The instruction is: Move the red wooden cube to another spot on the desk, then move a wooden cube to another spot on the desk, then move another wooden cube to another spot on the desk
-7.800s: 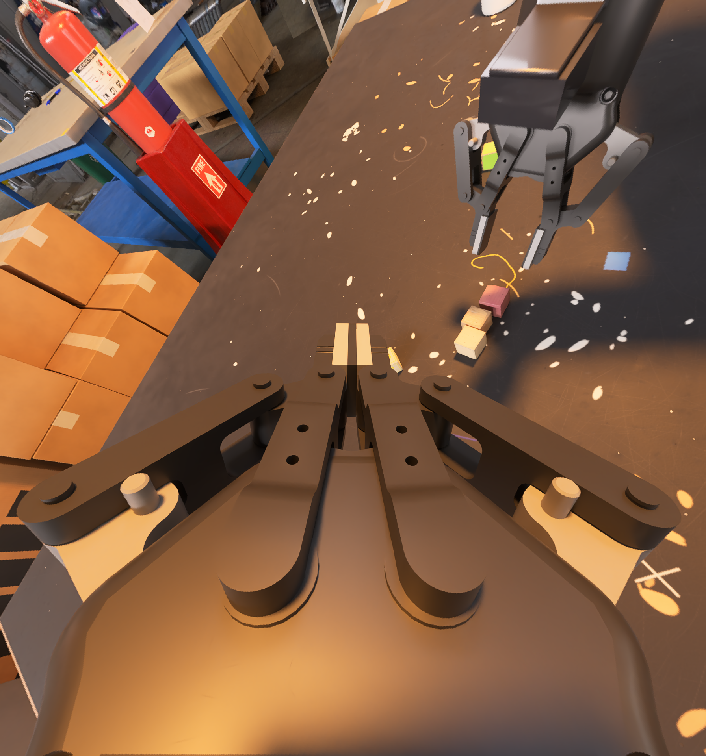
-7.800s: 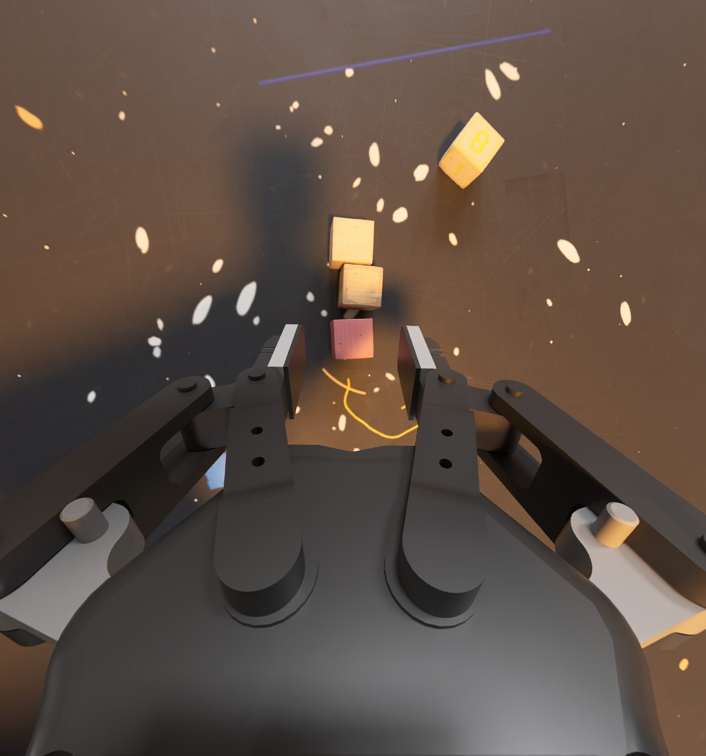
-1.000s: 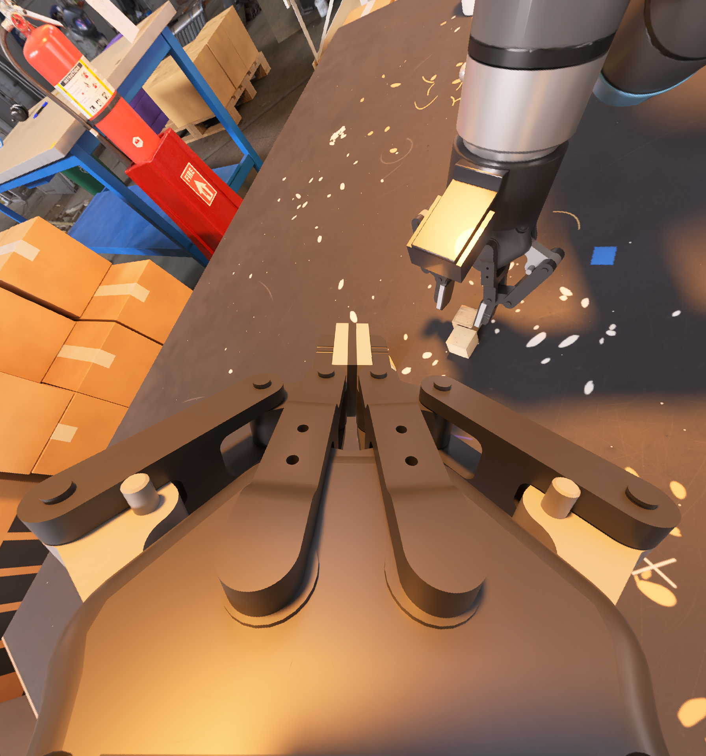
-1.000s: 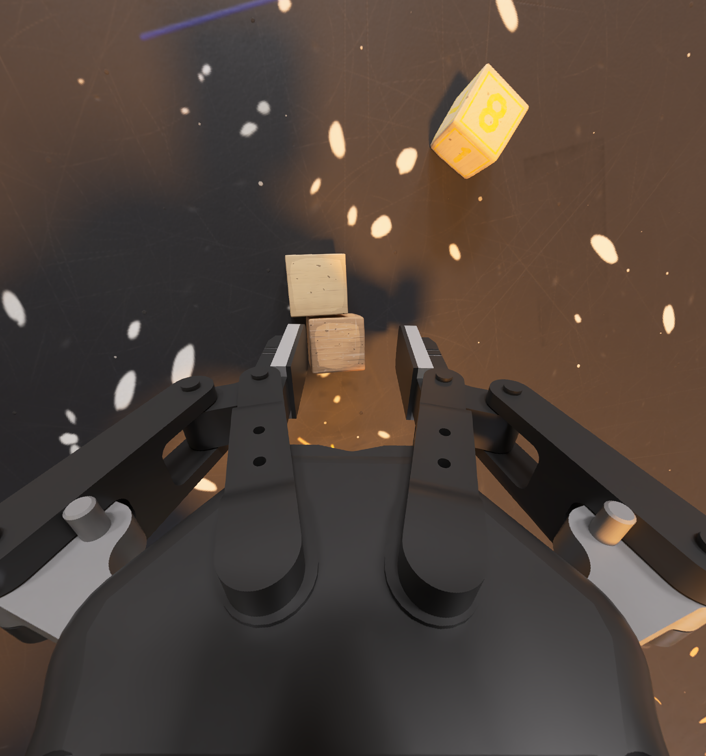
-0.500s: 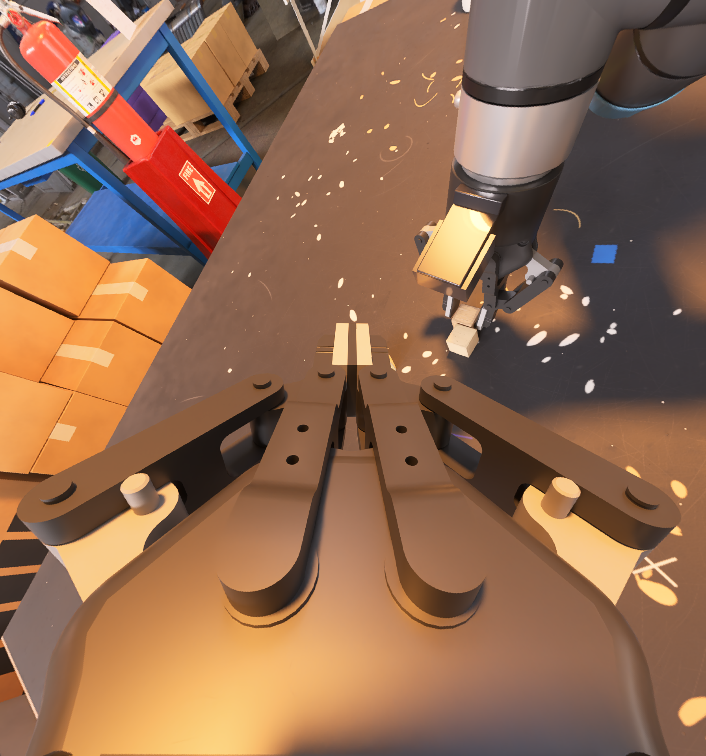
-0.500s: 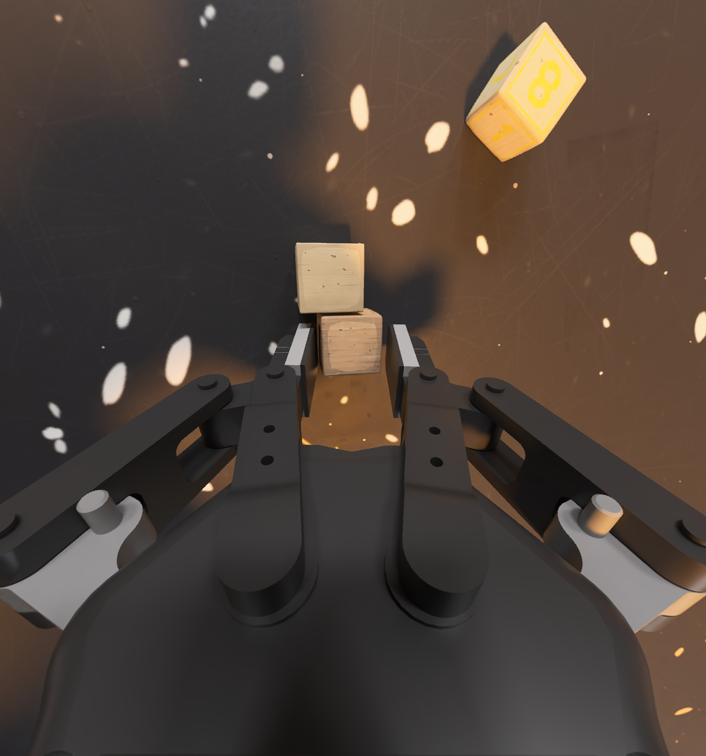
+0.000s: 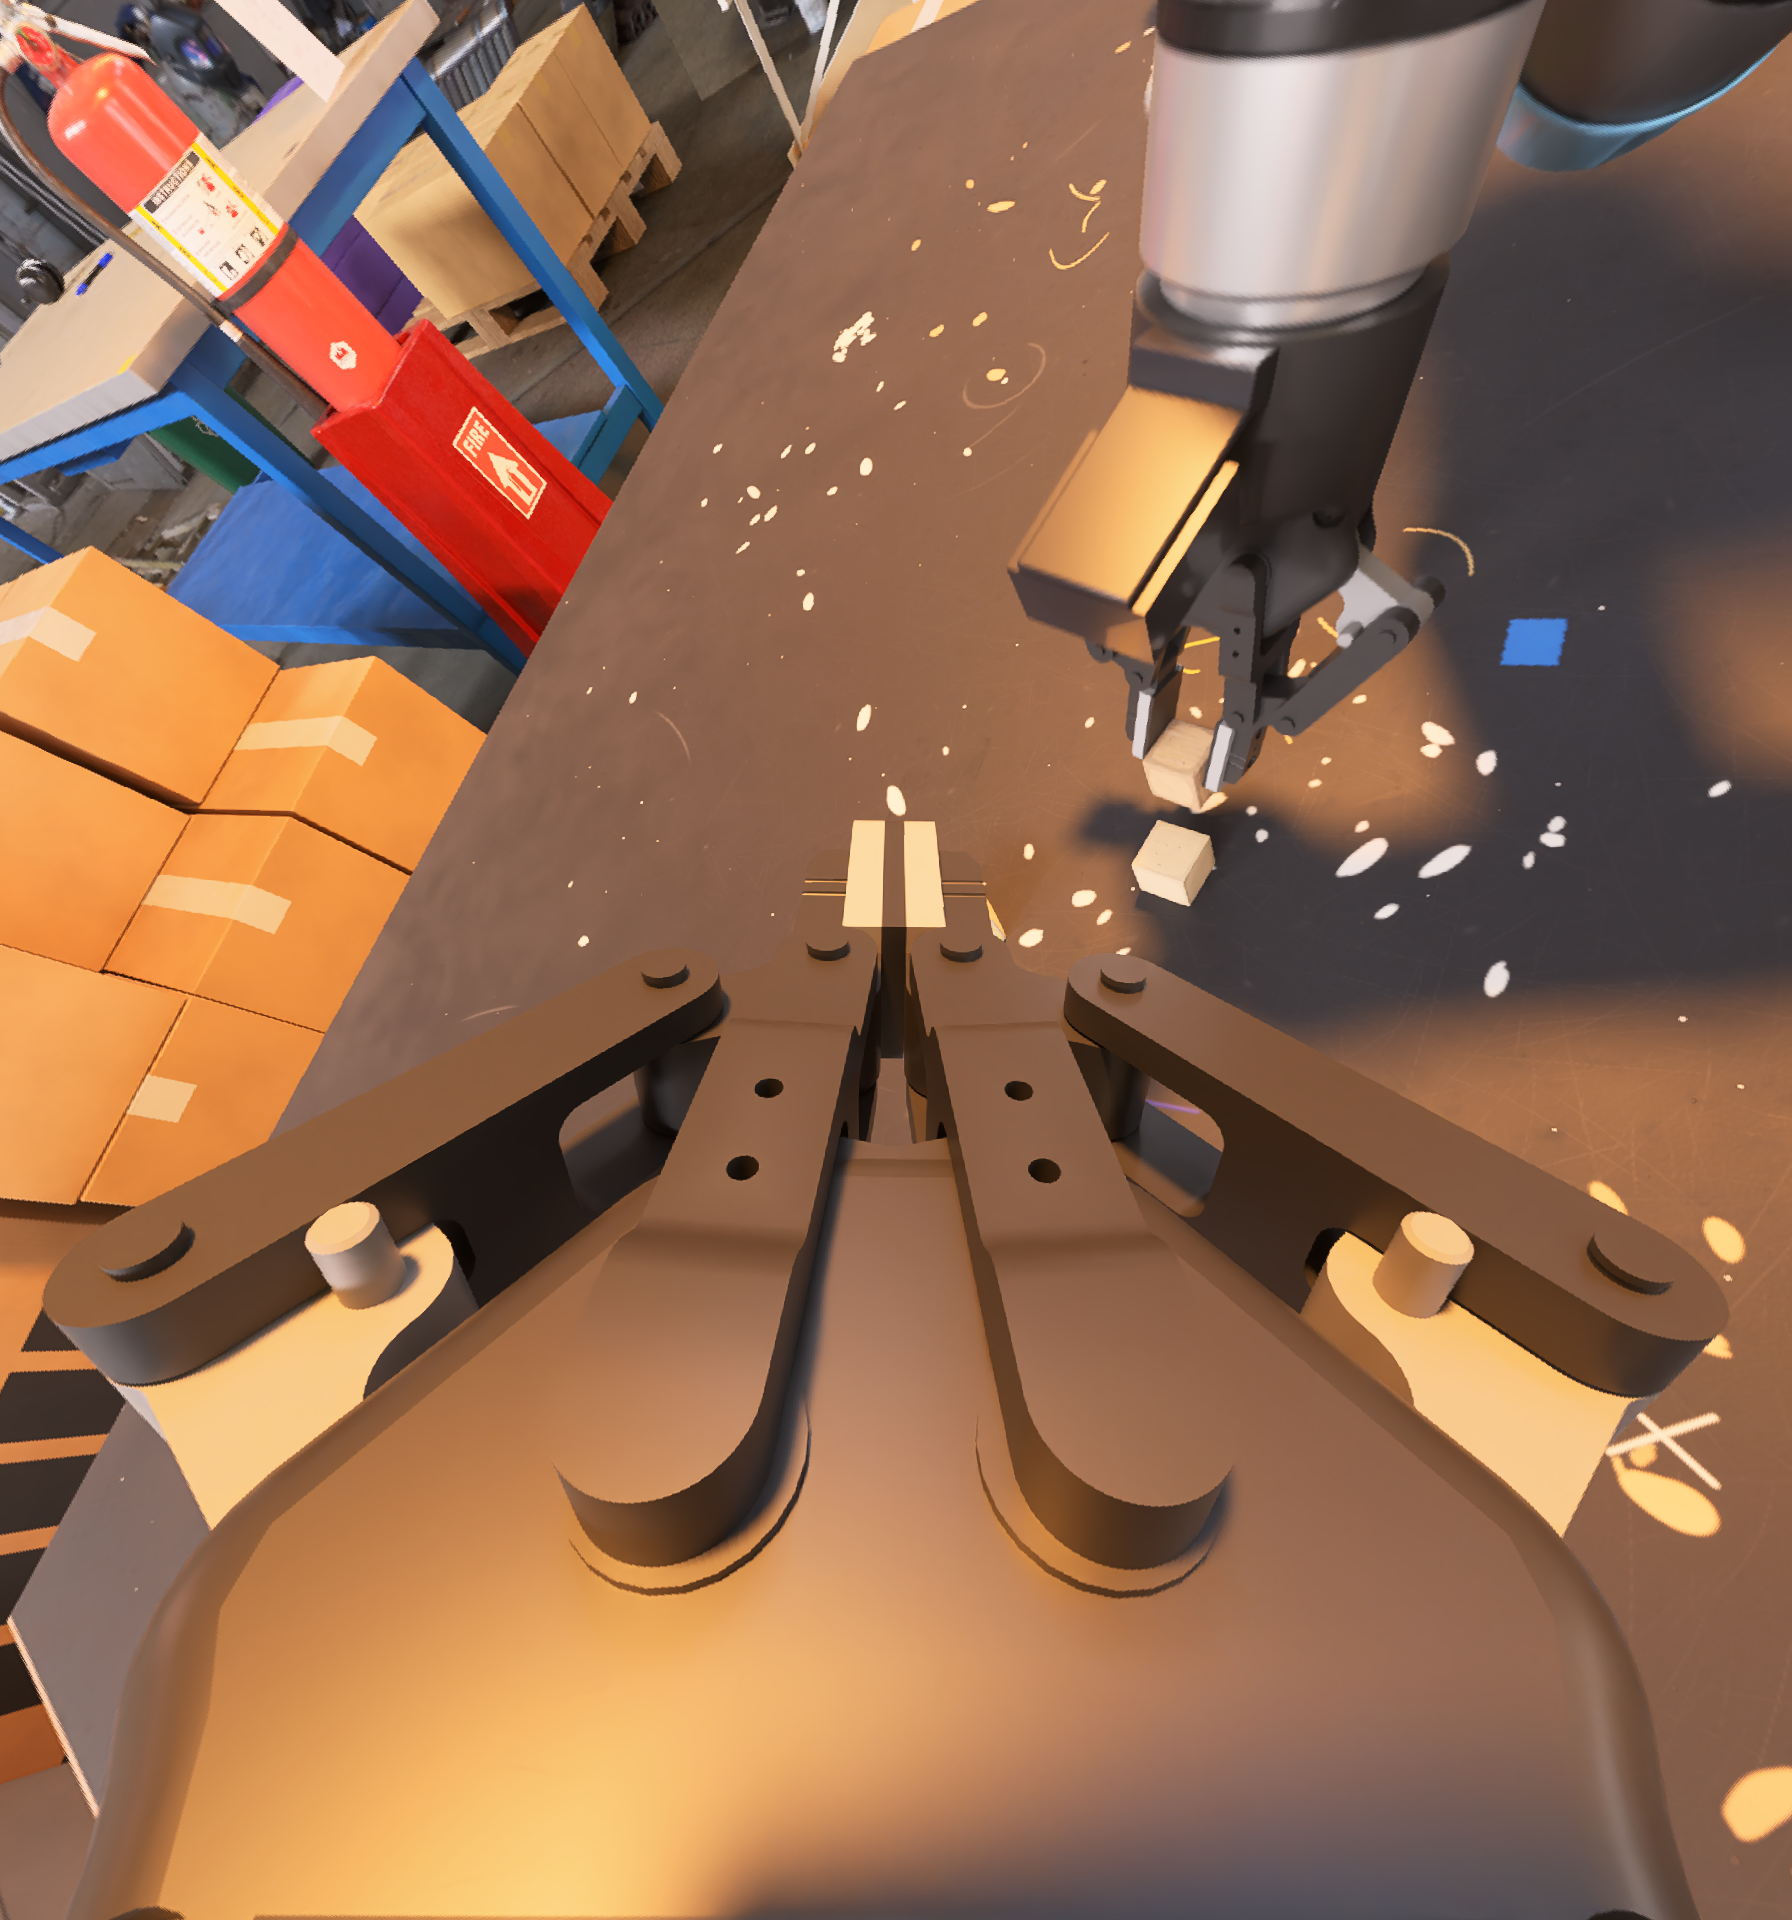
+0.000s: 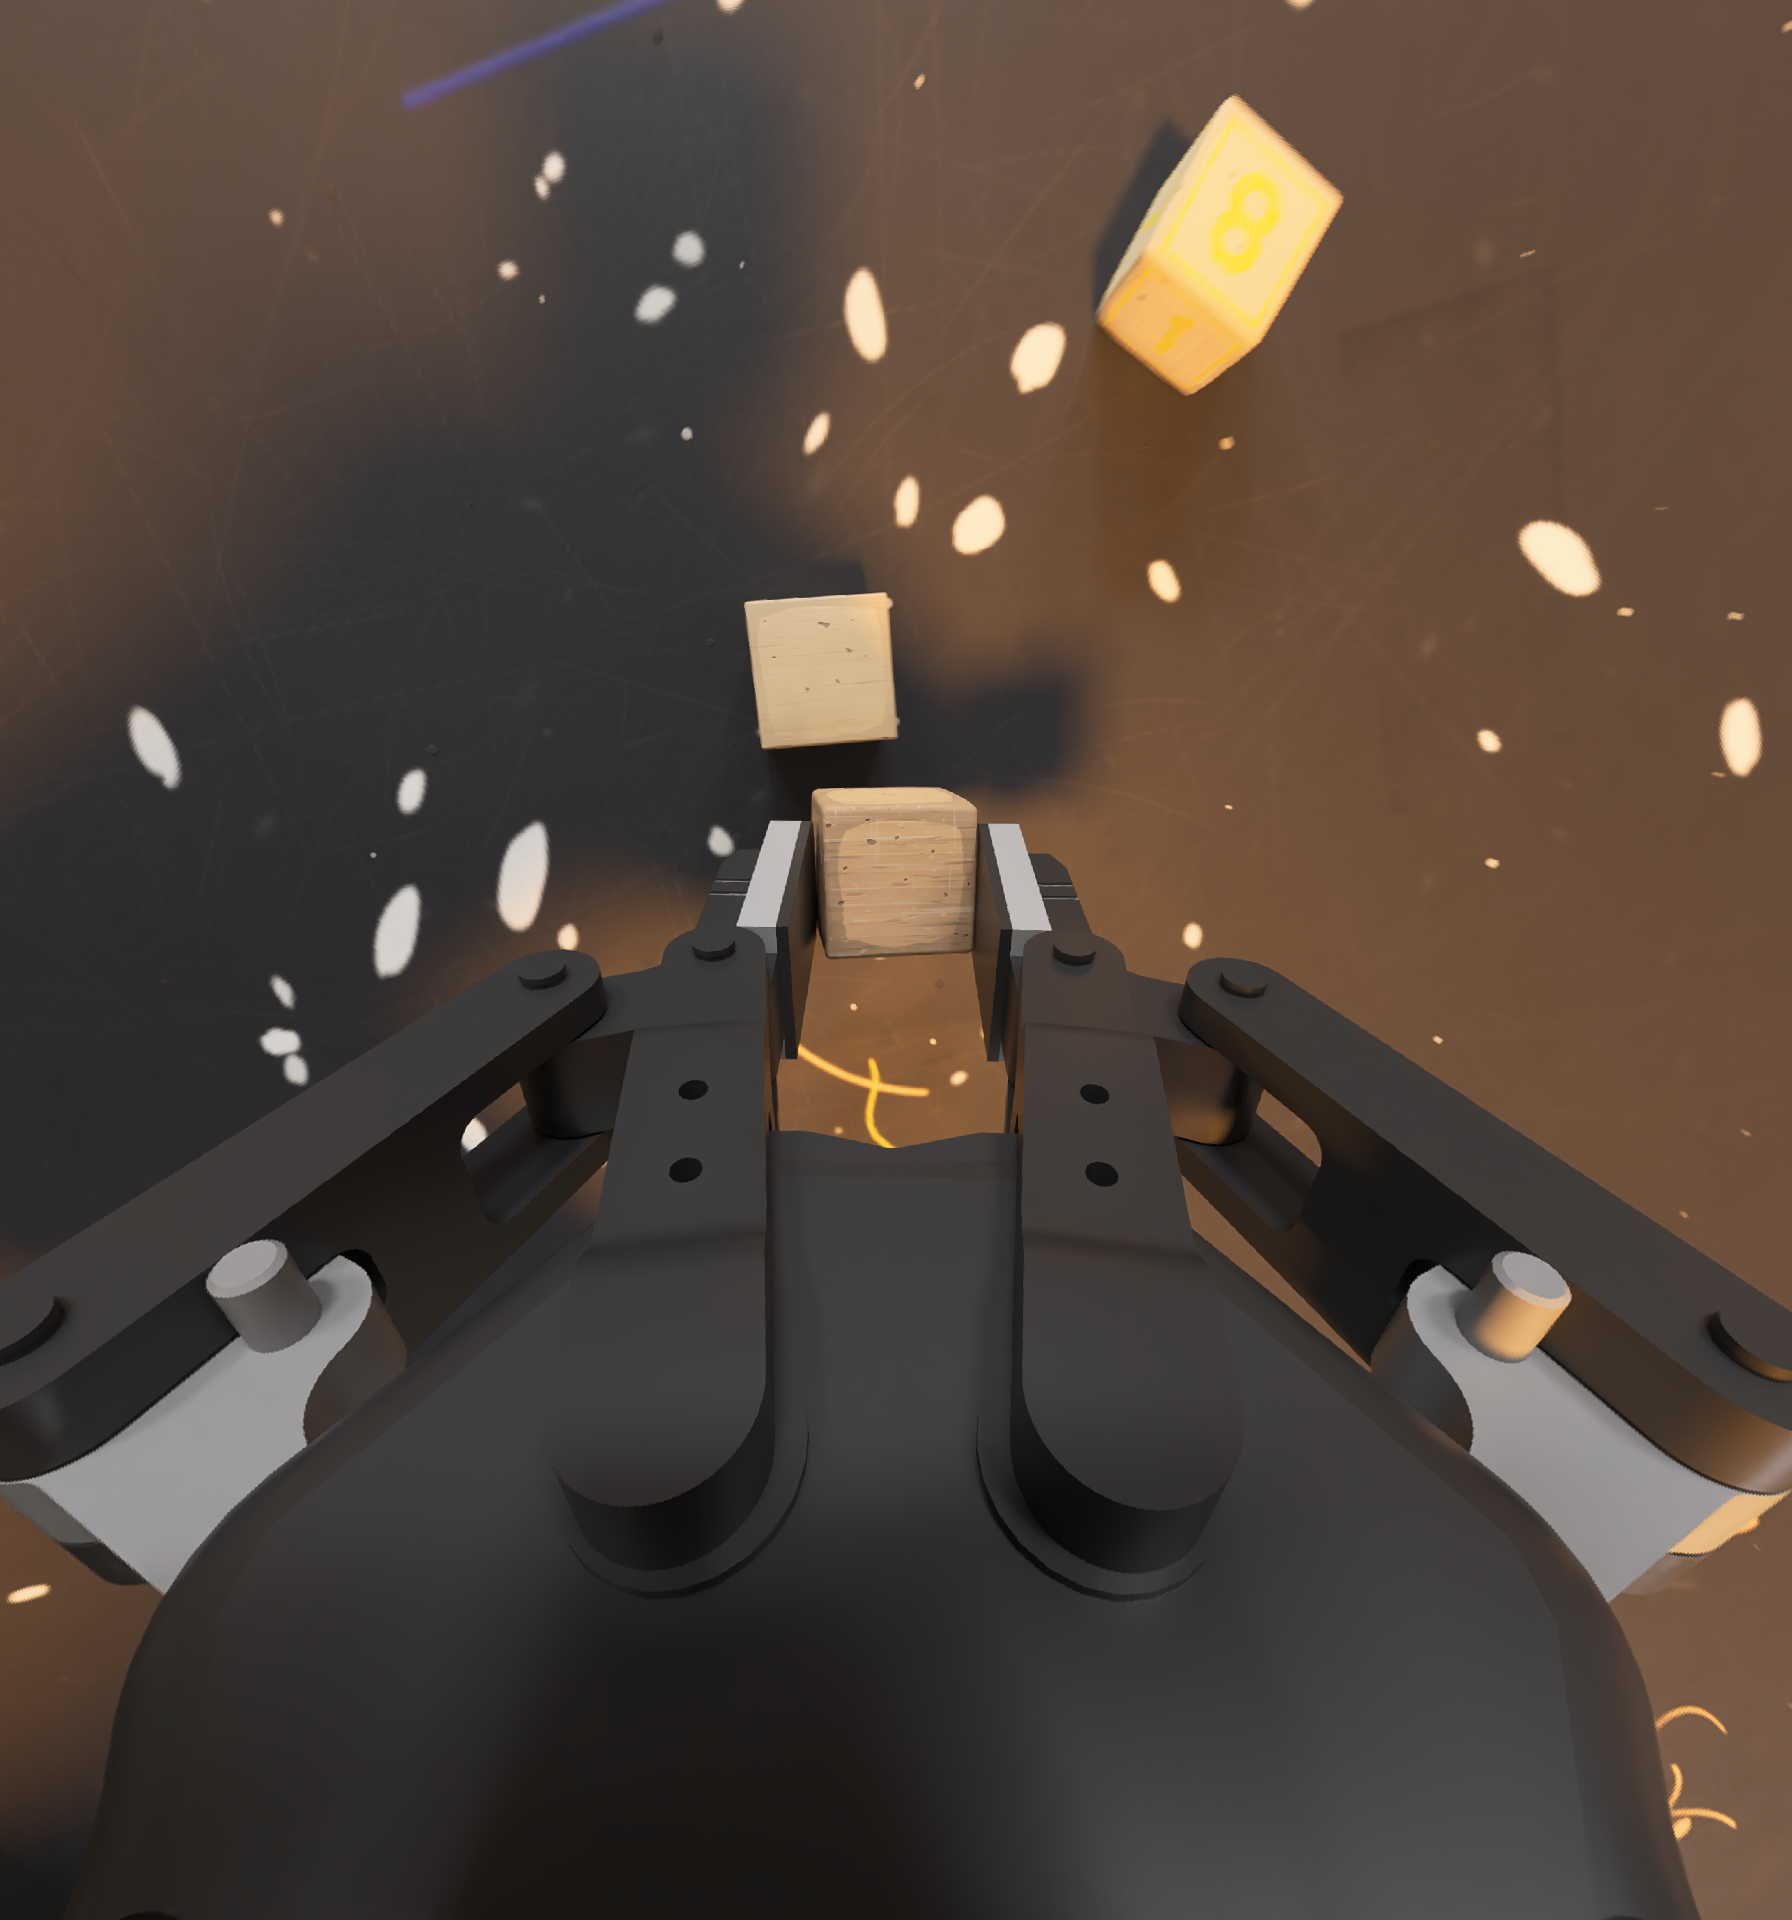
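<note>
My right gripper (image 8: 893, 883) is shut on a plain tan wooden cube (image 8: 894, 871) and holds it a little above the dark desk (image 8: 1391, 831). In the left wrist view the same gripper (image 7: 1188, 740) holds that cube (image 7: 1178, 764) clear of the surface. A second, paler wooden cube (image 8: 820, 670) rests on the desk just beyond it; it also shows in the left wrist view (image 7: 1172, 860). The red wooden cube is not in view. My left gripper (image 7: 893, 873) is shut and empty, low over the desk.
A yellow numbered block (image 8: 1219, 244) lies on the desk at the far right. A small blue square (image 7: 1533, 640) marks the desk. Off the desk's left edge stand cardboard boxes (image 7: 144, 883), a fire extinguisher (image 7: 206, 218) and a blue-framed bench (image 7: 518, 249).
My right gripper closed on the nearer tan cube and lifted it off the desk, away from the paler cube. The red cube seen much earlier is gone from view. The left gripper stayed still.
</note>
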### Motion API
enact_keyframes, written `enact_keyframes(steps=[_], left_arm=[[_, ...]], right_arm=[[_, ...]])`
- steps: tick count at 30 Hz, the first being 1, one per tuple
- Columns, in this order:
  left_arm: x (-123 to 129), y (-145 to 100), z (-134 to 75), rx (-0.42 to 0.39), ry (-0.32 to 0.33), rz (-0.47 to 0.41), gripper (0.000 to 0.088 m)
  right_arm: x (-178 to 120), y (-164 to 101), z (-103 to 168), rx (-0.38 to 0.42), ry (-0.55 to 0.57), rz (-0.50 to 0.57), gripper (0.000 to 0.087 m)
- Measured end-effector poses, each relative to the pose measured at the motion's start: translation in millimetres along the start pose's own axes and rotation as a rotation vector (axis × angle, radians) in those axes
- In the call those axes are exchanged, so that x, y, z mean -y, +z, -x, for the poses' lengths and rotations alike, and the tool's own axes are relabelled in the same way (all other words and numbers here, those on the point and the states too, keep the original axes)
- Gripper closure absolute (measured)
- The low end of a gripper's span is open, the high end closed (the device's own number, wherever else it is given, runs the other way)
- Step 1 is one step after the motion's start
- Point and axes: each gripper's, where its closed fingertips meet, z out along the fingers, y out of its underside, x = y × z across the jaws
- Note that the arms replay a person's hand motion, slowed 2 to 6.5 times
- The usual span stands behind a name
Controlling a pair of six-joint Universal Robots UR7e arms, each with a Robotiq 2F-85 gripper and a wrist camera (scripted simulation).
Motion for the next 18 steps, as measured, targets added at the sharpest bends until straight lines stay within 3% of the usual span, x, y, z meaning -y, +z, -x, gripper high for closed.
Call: enact_keyframes(steps=[10, 18], left_arm=[[1.0, -1.7, 0.4, 0.003, 0.0, -0.006, 0.0877], [1.7, -2.9, 1.2, 0.006, -0.004, -0.012, 0.0877]], right_arm=[[13.3, -71.8, -13.9, -0.14, 0.035, -0.196, 0.0602], [2.6, -143.7, -35.7, -0.323, 0.126, -0.384, 0.0602]])
